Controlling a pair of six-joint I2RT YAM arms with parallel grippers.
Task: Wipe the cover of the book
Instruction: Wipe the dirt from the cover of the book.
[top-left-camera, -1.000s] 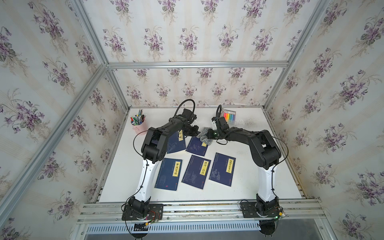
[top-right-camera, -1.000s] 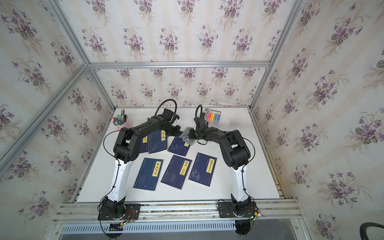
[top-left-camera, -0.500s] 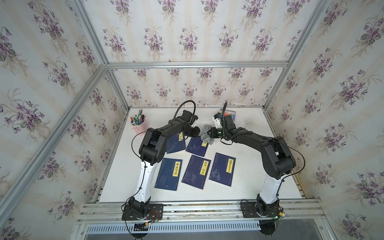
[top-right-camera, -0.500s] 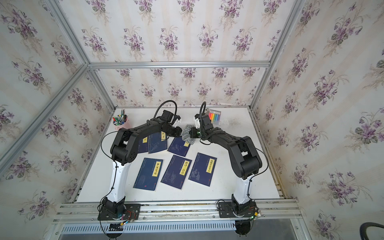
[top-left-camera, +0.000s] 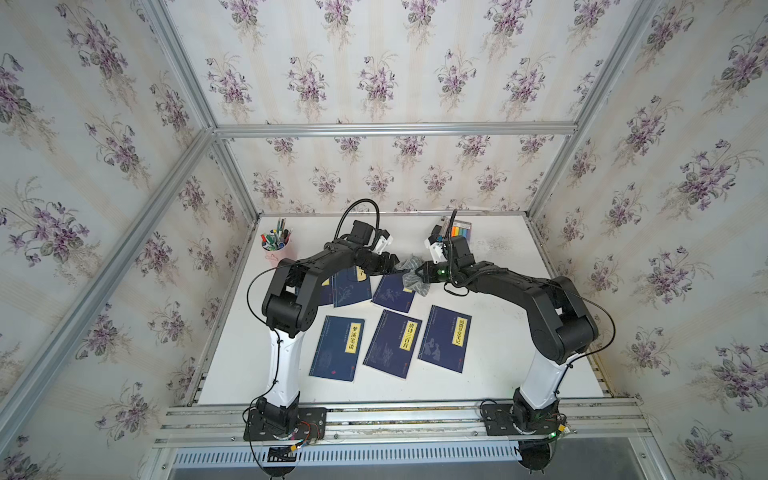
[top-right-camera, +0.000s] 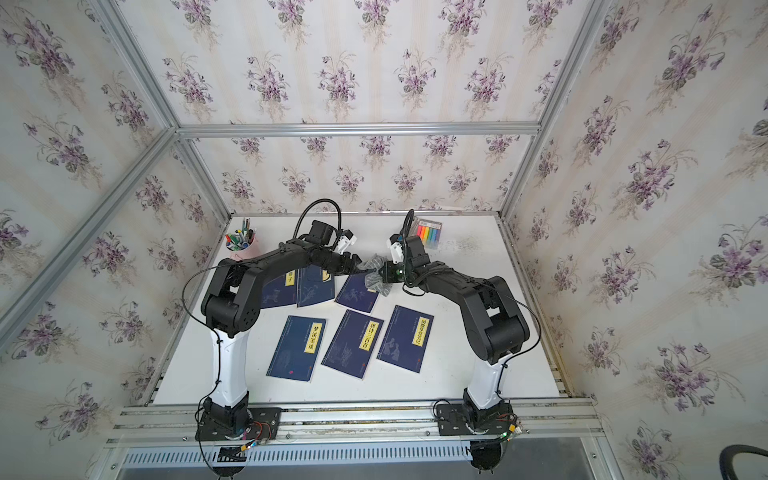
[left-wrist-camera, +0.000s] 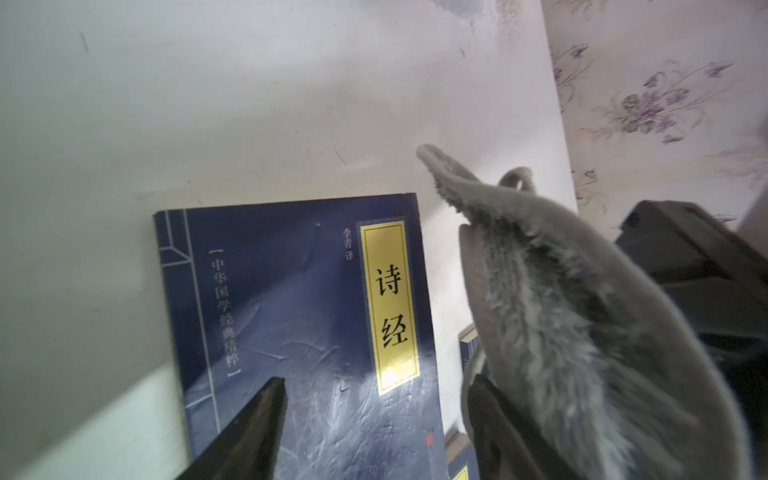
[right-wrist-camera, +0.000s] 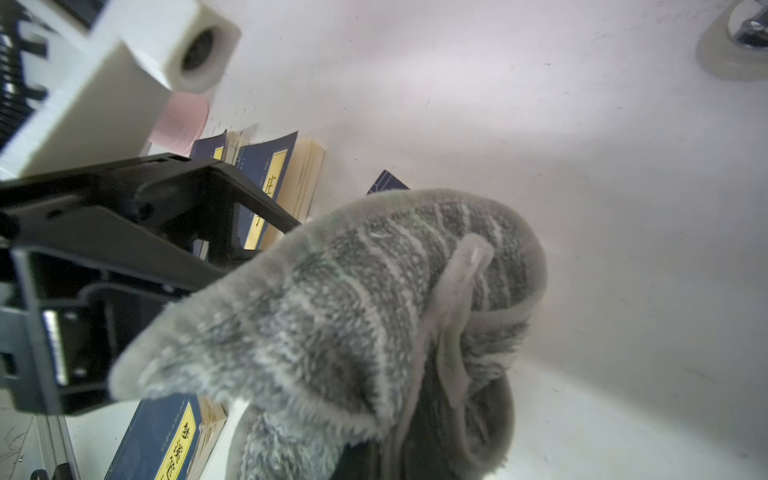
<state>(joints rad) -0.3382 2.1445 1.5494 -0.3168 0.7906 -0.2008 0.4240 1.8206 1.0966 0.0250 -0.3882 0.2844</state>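
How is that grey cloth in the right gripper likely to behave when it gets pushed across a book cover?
Probably floppy: the grey cloth droops and folds around the right gripper. Likely light, since one pinch seems to carry it. Its fuzzy pile may bunch rather than glide on the glossy book cover.

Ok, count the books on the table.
6 books. Front row: left, middle, right. Back row: one partly under the left arm, one beside it, one below the cloth.
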